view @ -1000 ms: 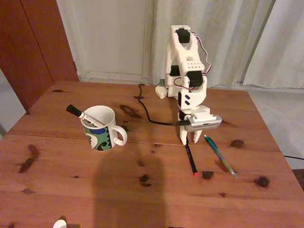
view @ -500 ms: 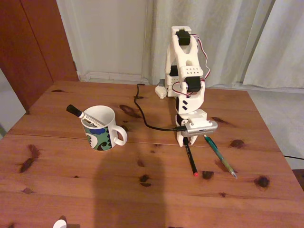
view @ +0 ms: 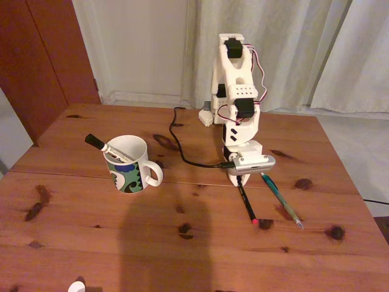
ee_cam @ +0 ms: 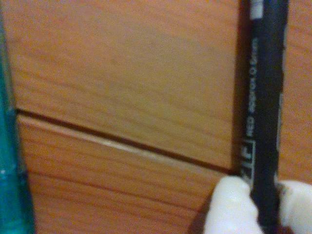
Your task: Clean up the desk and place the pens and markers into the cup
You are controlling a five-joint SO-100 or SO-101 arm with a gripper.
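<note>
Black pen [view: 246,202] lies on the desk [view: 182,243] right of centre in the fixed view, long axis running toward the lower frame edge, red tip nearest the camera. Gripper [ee_cam: 263,207] pinches its upper end, white fingertips [ee_cam: 229,207] on either side of the barrel. Cup [view: 129,164] sits well apart, frame left.

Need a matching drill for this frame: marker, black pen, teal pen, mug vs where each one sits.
Things:
1. white marker
2. black pen
3. teal pen
4. mug

Places:
A. free on the desk, right of the claw in the fixed view
B. upright, left of the arm
C. between the claw fingertips
D. leaning inside the mug

Pairs: 1-D, 2-C, 3-A, 4-B
</note>
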